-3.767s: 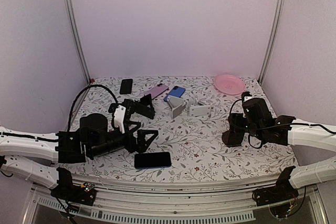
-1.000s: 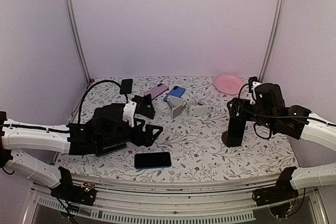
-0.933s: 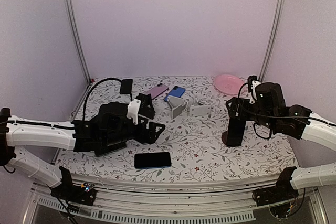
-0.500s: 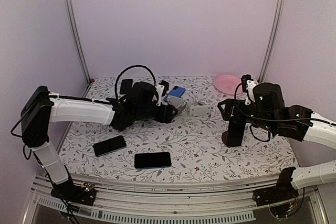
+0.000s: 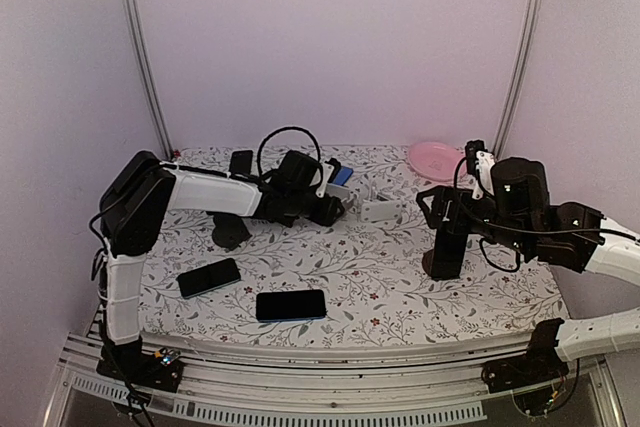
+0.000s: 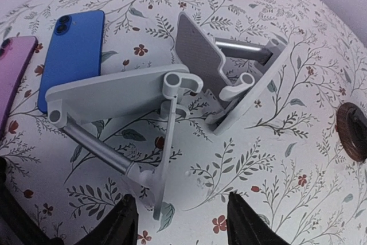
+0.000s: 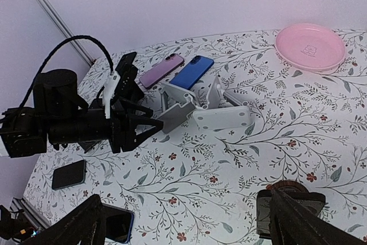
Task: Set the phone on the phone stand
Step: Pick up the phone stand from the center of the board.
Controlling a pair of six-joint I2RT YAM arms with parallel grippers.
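Note:
Two grey phone stands sit at the back middle, a near stand (image 6: 114,93) (image 7: 178,110) and a far stand (image 6: 252,93) (image 5: 378,210). My left gripper (image 6: 183,222) (image 5: 333,212) is low at the near stand, jaws apart, the stand's foot just ahead between the fingertips, nothing gripped. A blue phone (image 6: 74,55) (image 5: 340,175) and a purple phone (image 6: 11,73) (image 7: 161,70) lie behind the stands. A black phone with a blue edge (image 5: 291,304) and another black phone (image 5: 209,276) lie near the front. My right gripper (image 7: 186,216) (image 5: 440,219) hovers wide open at the right.
A pink plate (image 5: 436,159) sits at the back right. Below my right gripper a dark upright object stands on a brown round base (image 5: 441,265). A third black phone (image 5: 240,163) lies at the back left. Purple walls enclose the table.
My left arm swung from the near left across to the stands at the back, and its jaws narrowed. A black phone it covered now shows at the front left. The right arm rose and its jaws opened wider.

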